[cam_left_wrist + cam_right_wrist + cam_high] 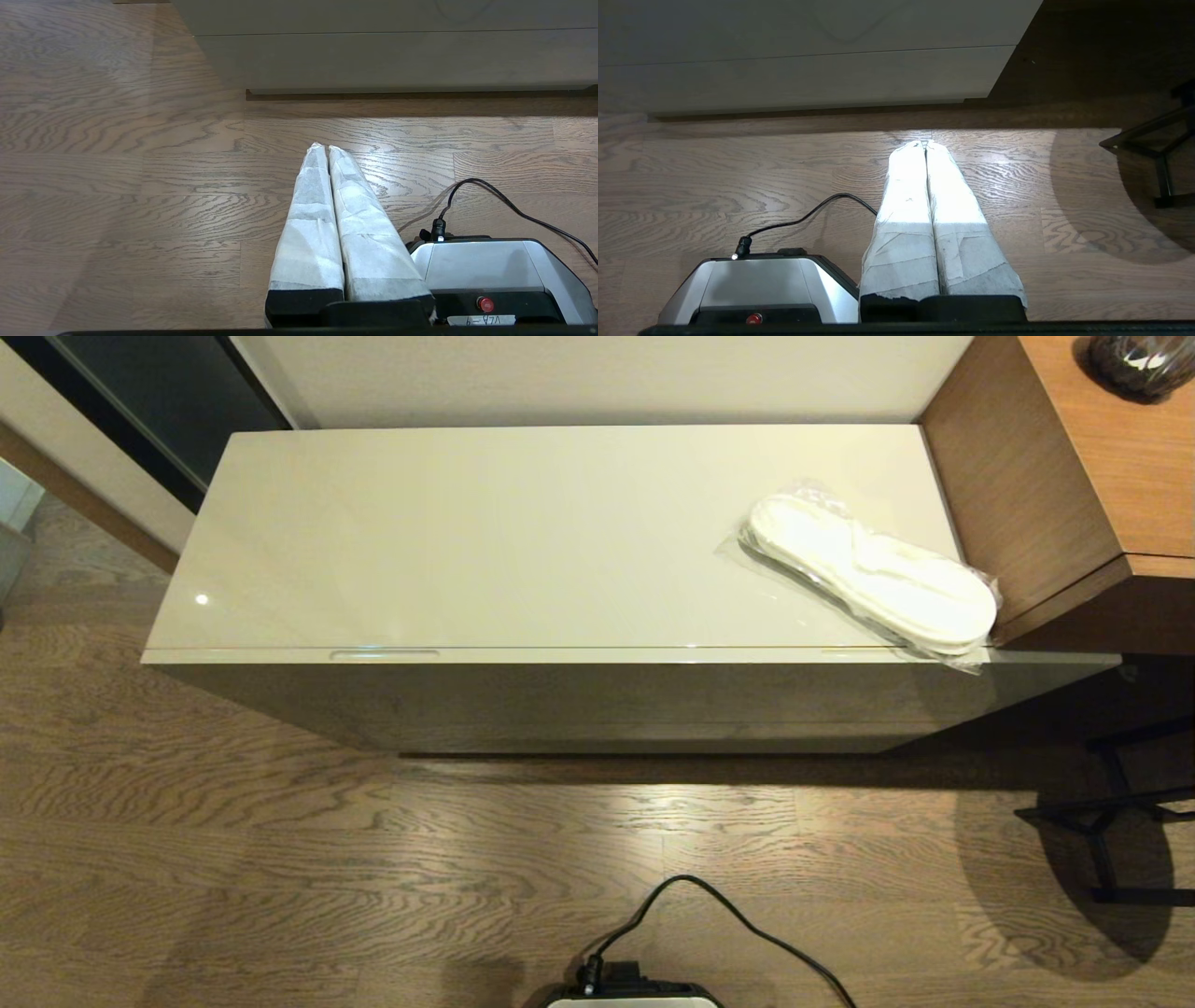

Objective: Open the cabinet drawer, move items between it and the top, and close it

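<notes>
Slippers (873, 569), flat, white, sealed in clear plastic, lie at the glossy beige counter (485, 532)'s right end; I see the drawer (597, 656) closed. Left hand (322, 148) and right hand (926, 143) hang clenched, empty, above the floor.

We note the cabinet drawer (597, 656) fully shut, its thin glossy beige front edge flush under the top, with one recessed slot handle (384, 654) towards the left and another partly covered on the right. The top (485, 532) is a long glossy cream-beige rectangle. The slippers (873, 571), flat, white and sealed in clear plastic, lie diagonally at its right end, the packet overhanging the front edge.
</notes>
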